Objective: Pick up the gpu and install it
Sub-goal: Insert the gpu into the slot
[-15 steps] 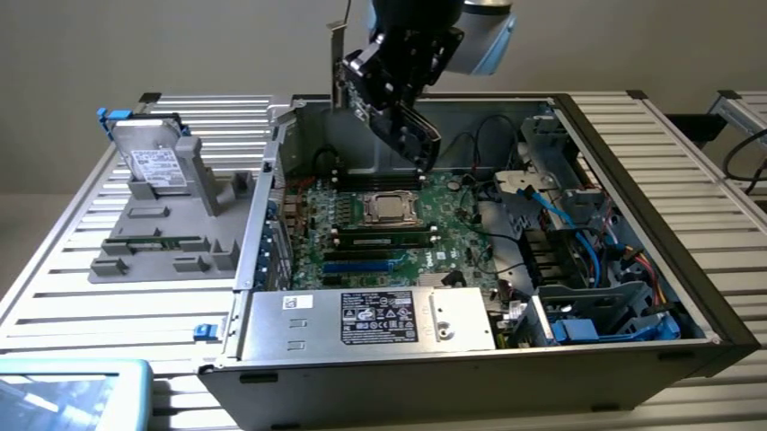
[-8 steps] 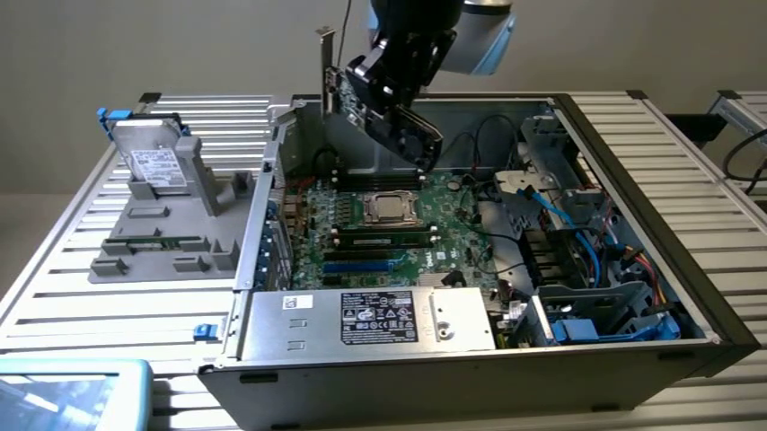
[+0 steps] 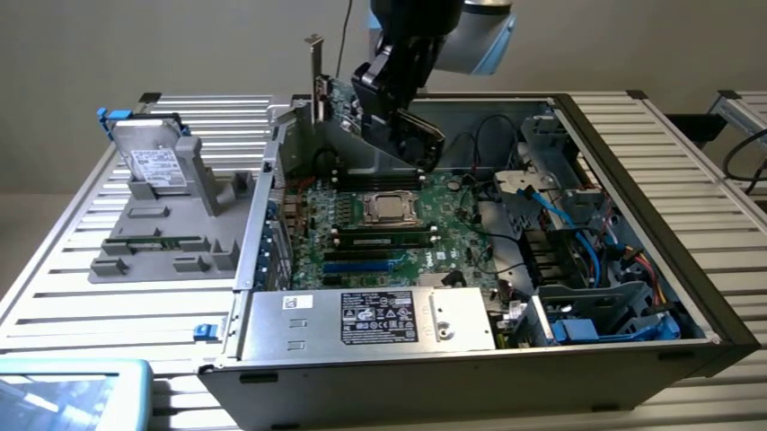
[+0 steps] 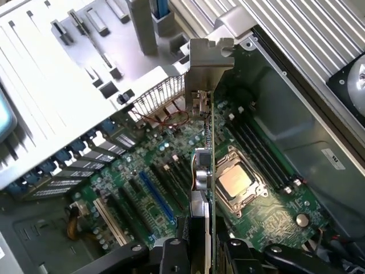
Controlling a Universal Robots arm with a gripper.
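Nearest in the exterior view, the power supply (image 3: 359, 323) sits against the front wall of the open case (image 3: 455, 386), whose walls stand as a rim all round. Behind it the motherboard (image 3: 359, 224) lies flat. The processor socket (image 3: 390, 208) is near its middle, and the expansion slots, one of them a blue slot (image 4: 157, 197), run toward the exterior view's left wall.

Above the board's far end the hand (image 4: 202, 254) pinches the gpu (image 4: 203, 165) by one short end, a finger on each face. The card hangs on edge, clear of the board, with open air under its lower edge. Its silver bracket (image 4: 209, 57) points away from the hand and rises above the case's rear rim.

Cables (image 3: 576, 233) crowd the case on the exterior view's right. Farther left, outside the case, a hard drive (image 3: 156, 162) stands in a grey fixture (image 3: 156, 242) on the slatted desk (image 3: 72, 296).
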